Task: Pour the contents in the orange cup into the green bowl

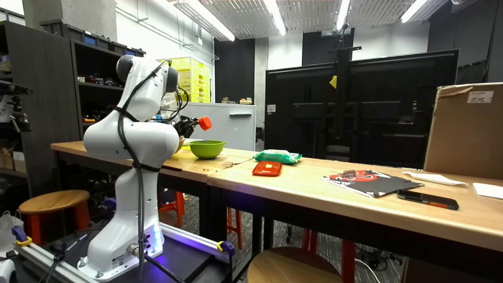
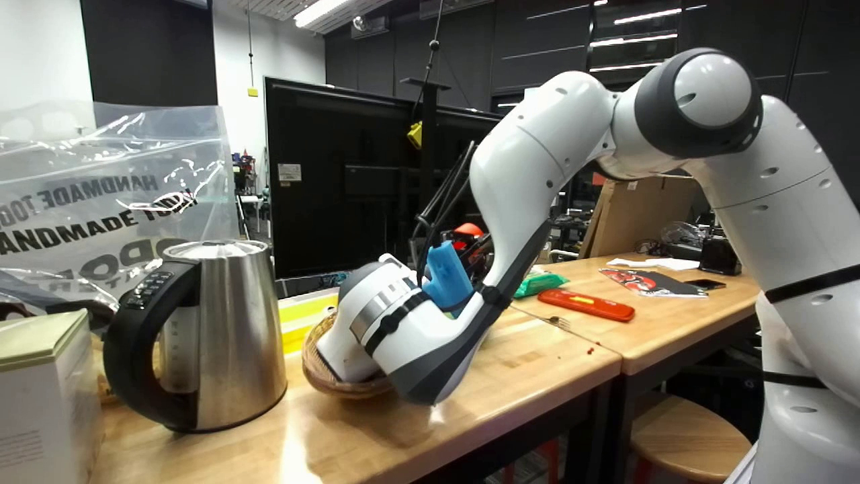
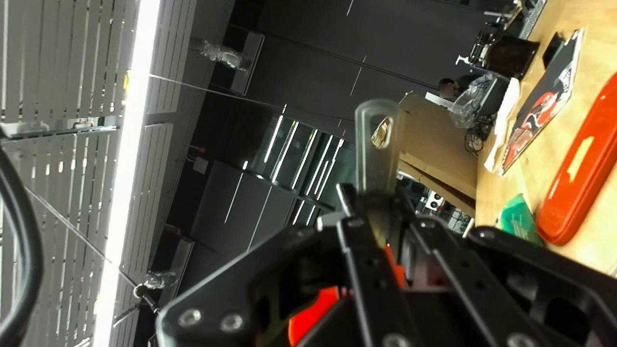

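Observation:
The orange cup [image 1: 204, 123] is held in the air above the green bowl [image 1: 208, 150] and looks tilted; its contents do not show. In an exterior view, part of the orange cup [image 2: 468, 229] shows behind the arm, and the bowl is hidden there. My gripper [image 1: 194, 122] is holding the cup by its handle. In the wrist view, my gripper [image 3: 378, 207] has its fingers close together on a pale translucent handle [image 3: 377, 159], which seems to be the cup's. Orange pieces of the cup [image 3: 313, 315] show behind the fingers. The bowl is out of the wrist view.
A wicker basket [image 2: 316, 359] sits under the wrist, beside a steel kettle [image 2: 245, 336]. A green packet [image 1: 278, 156], a red case [image 1: 267, 168] and a fork [image 1: 231, 164] lie near the bowl. A magazine [image 1: 371, 181] and phone [image 1: 427, 199] lie farther along the table.

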Motion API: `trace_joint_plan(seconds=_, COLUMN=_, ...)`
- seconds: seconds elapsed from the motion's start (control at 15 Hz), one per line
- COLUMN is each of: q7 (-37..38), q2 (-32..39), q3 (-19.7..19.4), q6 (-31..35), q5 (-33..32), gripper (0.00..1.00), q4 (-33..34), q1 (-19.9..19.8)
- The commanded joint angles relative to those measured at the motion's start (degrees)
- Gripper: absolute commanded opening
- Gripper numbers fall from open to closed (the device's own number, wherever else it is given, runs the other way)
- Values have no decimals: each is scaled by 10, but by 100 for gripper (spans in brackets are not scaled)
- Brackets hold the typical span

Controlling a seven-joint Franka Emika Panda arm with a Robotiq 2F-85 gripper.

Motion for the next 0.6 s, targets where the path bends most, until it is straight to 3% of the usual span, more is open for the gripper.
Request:
trace_joint_plan(seconds=0.0, q7=23, q2=48, q3=3, q6=-34, q5=9, gripper=4, q4=35, q1=29)
trace_joint_plan(seconds=0.2, q7=30, q2=56, q3=4, q6=-37, q5=50, gripper=4, q4=70, q1=36)
trace_joint_plan(seconds=0.33, q7=42, q2=32, q3=4, q6=-22, q5=115, gripper=4, q4=89, q1=22)
trace_joint_plan(seconds=0.53, q7=54, q2=-34, q3=-10, q6=-7, q5=160, gripper=4, q4=74, q1=-14)
